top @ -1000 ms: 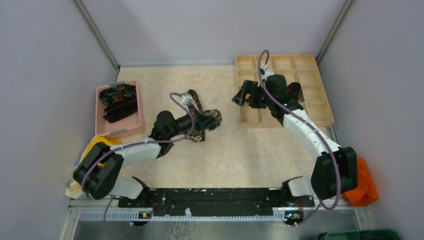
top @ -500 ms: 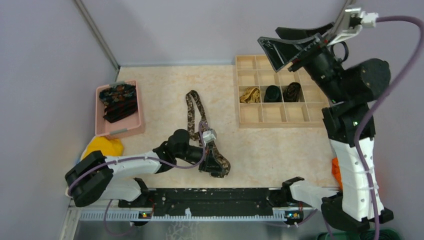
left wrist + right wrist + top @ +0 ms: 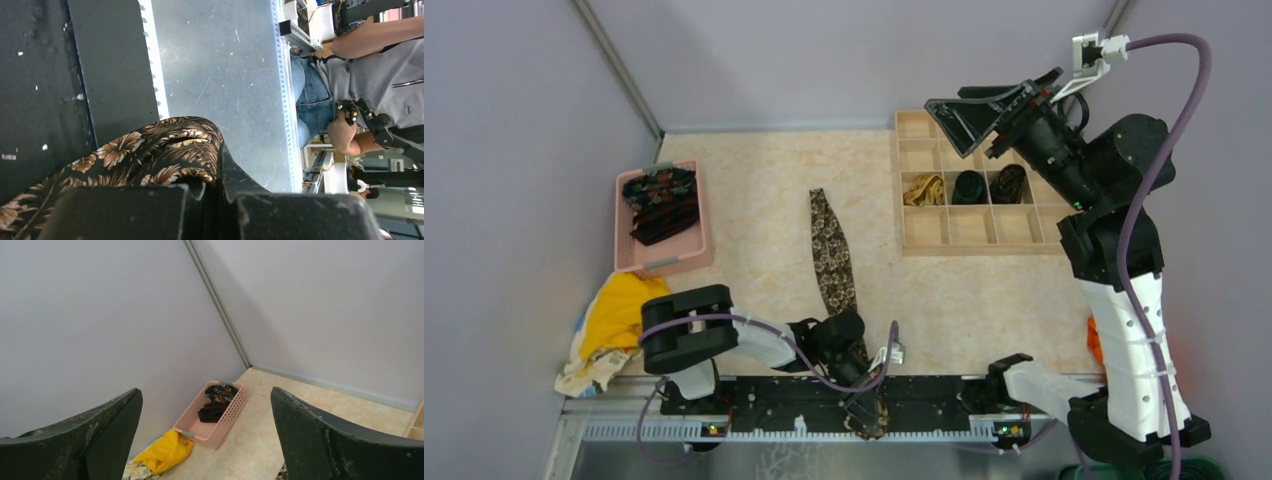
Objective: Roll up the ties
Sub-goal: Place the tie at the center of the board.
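A long black-brown leaf-print tie point(image 3: 832, 255) lies straight down the middle of the table, its narrow end far. My left gripper point(image 3: 865, 393) is low over the black rail at the near edge. It is shut on the tie's near end, which drapes past the rail. In the left wrist view the tie point(image 3: 165, 155) is pinched in my left gripper point(image 3: 220, 175). My right gripper point(image 3: 969, 110) is raised high above the wooden tray, open and empty. In its own view my right gripper point(image 3: 205, 390) frames the pink basket. More ties point(image 3: 662, 203) lie in that basket.
The pink basket point(image 3: 629, 255) stands at the left, also in the right wrist view point(image 3: 190, 422). A yellow cloth point(image 3: 619, 305) lies near it. The wooden compartment tray point(image 3: 984, 230) at the right holds a golden-tan roll point(image 3: 923, 188) and two dark rolls point(image 3: 969, 186). An orange cloth point(image 3: 1092, 340) shows behind the right arm.
My left gripper has pulled the tie's end toward the near edge and over the rail, so the tie now lies straight. The raised right arm has swung much higher.
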Robot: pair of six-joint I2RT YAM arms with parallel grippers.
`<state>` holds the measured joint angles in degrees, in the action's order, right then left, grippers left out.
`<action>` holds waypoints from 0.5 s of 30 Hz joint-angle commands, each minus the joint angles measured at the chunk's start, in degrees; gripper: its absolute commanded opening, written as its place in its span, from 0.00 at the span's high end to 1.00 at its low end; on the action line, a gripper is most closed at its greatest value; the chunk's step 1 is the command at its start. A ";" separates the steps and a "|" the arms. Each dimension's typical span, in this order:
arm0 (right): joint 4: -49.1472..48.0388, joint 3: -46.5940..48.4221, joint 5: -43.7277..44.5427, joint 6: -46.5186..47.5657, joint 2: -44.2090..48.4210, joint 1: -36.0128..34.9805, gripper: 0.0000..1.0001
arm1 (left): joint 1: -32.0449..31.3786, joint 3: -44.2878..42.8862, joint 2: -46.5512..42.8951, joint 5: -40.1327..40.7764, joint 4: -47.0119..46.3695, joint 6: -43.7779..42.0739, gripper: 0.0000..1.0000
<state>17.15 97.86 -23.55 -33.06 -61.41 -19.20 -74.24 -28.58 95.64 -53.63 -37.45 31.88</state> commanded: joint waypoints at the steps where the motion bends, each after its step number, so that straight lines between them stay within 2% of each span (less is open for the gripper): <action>1: 1.57 1.05 0.82 2.05 3.47 -0.57 0.01 | -0.73 -4.26 3.92 -3.59 -3.53 0.03 1.00; 5: 4.98 -2.53 4.17 4.81 6.87 -0.57 0.01 | -0.73 -9.32 5.48 2.89 5.46 -5.02 1.00; 10: 5.08 -13.20 7.71 6.20 11.79 -0.57 0.01 | -0.51 -20.35 12.17 12.42 15.45 -8.72 1.00; 15: 9.73 -16.76 12.43 8.35 14.92 -0.53 0.01 | 2.30 -33.79 21.31 17.78 20.61 -7.82 1.00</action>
<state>22.72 82.08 -16.25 -27.64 -47.33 -19.35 -74.30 -53.98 110.93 -42.19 -23.27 25.69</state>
